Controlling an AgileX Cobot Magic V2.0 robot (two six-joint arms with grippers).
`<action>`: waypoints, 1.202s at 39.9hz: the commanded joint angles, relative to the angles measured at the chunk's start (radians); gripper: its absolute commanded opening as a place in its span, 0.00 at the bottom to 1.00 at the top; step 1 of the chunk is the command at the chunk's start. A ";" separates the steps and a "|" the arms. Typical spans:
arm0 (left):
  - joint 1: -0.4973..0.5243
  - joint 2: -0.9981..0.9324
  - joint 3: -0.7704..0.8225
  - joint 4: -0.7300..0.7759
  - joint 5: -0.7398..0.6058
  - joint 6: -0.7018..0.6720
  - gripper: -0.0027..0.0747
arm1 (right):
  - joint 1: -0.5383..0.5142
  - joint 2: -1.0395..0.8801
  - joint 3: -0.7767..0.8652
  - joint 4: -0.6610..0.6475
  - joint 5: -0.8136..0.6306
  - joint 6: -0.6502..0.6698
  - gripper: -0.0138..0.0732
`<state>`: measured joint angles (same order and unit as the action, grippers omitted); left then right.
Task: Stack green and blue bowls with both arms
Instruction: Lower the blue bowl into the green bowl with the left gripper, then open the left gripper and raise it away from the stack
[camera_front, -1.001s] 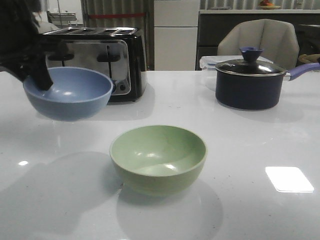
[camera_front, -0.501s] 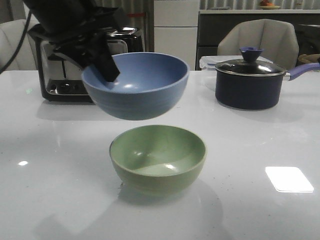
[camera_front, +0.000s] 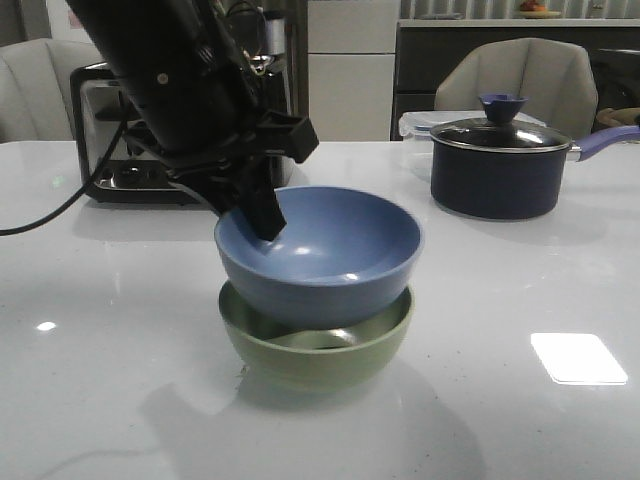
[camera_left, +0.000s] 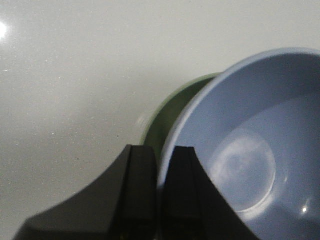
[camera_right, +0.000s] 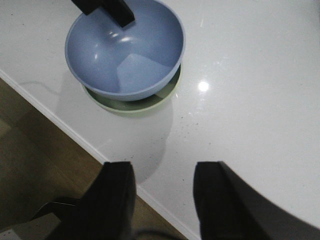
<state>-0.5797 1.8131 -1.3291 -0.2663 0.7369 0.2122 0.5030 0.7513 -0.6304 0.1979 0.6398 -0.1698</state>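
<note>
The dusty blue bowl (camera_front: 320, 255) sits tilted in the pale green bowl (camera_front: 315, 350) at the table's middle. My left gripper (camera_front: 262, 212) is shut on the blue bowl's left rim, one finger inside, one outside. In the left wrist view the fingers (camera_left: 177, 190) pinch the blue rim (camera_left: 172, 150) and the green bowl (camera_left: 165, 117) shows beneath. My right gripper (camera_right: 162, 170) is open and empty, above the table's near edge. It is not in the front view. Its wrist view shows the blue bowl (camera_right: 125, 50) over the green bowl (camera_right: 130, 105).
A black and chrome toaster (camera_front: 120, 150) stands at the back left, behind my left arm. A dark lidded saucepan (camera_front: 500, 165) with a blue handle stands at the back right. The table's front edge (camera_right: 75, 132) runs under my right gripper.
My left gripper has carried the blue bowl from the left, across and down, into the green bowl. The green bowl has not moved.
</note>
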 joint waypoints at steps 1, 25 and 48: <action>-0.007 -0.024 -0.027 0.013 -0.047 0.003 0.15 | 0.002 -0.007 -0.026 0.006 -0.068 -0.009 0.63; -0.007 -0.031 -0.030 0.025 -0.036 0.003 0.57 | 0.002 -0.007 -0.026 0.006 -0.068 -0.009 0.63; -0.097 -0.553 0.209 0.122 0.044 0.002 0.55 | 0.002 -0.007 -0.026 0.006 -0.068 -0.009 0.63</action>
<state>-0.6612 1.3611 -1.1398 -0.1636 0.8001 0.2304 0.5030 0.7513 -0.6304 0.1979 0.6398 -0.1698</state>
